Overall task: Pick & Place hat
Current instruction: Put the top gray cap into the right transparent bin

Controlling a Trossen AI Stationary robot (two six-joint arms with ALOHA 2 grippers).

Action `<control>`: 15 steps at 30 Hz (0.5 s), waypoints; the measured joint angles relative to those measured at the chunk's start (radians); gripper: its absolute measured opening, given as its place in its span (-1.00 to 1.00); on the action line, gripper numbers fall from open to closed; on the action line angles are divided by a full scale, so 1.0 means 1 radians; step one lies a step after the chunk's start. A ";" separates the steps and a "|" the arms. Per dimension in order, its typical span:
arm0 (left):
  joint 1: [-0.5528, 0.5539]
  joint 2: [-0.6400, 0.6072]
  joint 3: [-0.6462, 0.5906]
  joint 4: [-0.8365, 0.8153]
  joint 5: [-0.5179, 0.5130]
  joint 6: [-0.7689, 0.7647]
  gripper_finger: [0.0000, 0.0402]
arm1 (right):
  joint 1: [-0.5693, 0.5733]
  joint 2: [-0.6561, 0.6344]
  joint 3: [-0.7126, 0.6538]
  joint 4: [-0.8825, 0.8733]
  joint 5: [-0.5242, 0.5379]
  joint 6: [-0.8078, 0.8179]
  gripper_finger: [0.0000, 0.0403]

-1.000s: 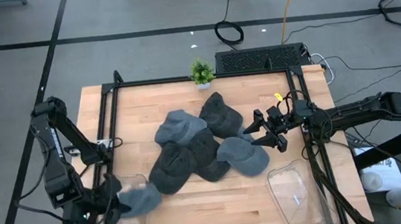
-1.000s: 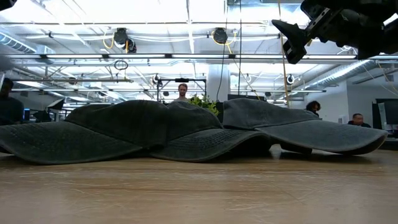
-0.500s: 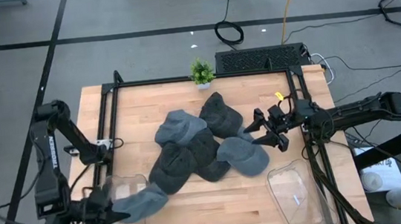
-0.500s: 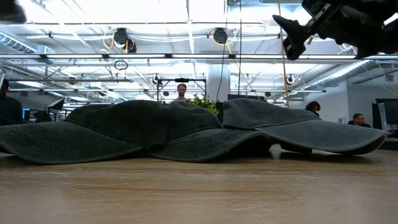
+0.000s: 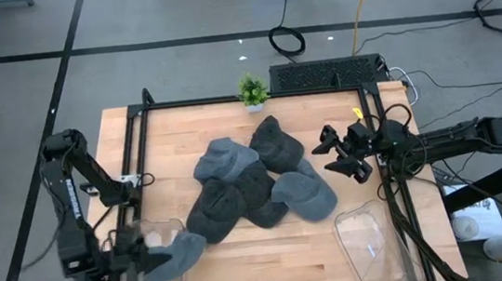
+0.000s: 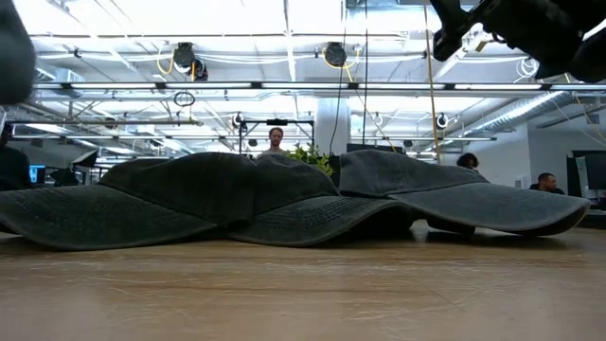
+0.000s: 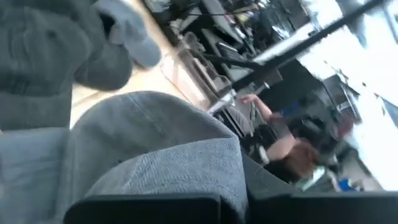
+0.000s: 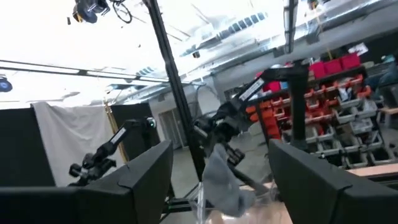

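A: Start from above. Where is the hat?

B: The left gripper (image 5: pixel 140 262) sits at the table's near left corner, clamped tight on a grey cap (image 5: pixel 172 260). The cap hangs over the clear bin (image 5: pixel 149 234) at that corner, its brim reaching toward the pile of caps (image 5: pixel 254 182) in the middle of the wooden table (image 5: pixel 176 134).

A: And the other arm?

B: The right gripper (image 5: pixel 338 153) hangs at the right edge of the table, just beside the pile, its fingers spread wide with nothing between them. A second clear bin (image 5: pixel 372 240) sits at the near right corner, and a small potted plant (image 5: pixel 251 90) stands at the far edge.

A: The table-level camera?

B: Dark caps (image 6: pixel 237 199) lie overlapping across the wood. The right arm (image 6: pixel 516 24) shows at the top corner, above the pile. People (image 6: pixel 276 140) stand in the room behind.

A: Left wrist?

B: Grey cap fabric (image 7: pixel 161 162) fills most of the view, pinched at the gripper; more caps (image 7: pixel 43 56) lie beyond on the table.

A: Right wrist?

B: Its own two fingers (image 8: pixel 134 177) stand well apart. Far off, the left arm (image 8: pixel 224 127) holds the grey cap (image 8: pixel 221 180) dangling.
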 joint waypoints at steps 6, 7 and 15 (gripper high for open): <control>0.011 0.004 -0.044 0.003 -0.152 -0.011 -1.00 | -0.023 0.000 0.000 0.004 -0.001 0.007 0.25; 0.016 0.009 -0.050 0.003 -0.152 0.003 -1.00 | -0.023 0.000 0.000 0.004 -0.001 0.006 0.25; 0.059 0.053 -0.052 0.055 -0.010 0.013 -1.00 | -0.013 0.001 0.000 -0.026 -0.005 0.012 0.25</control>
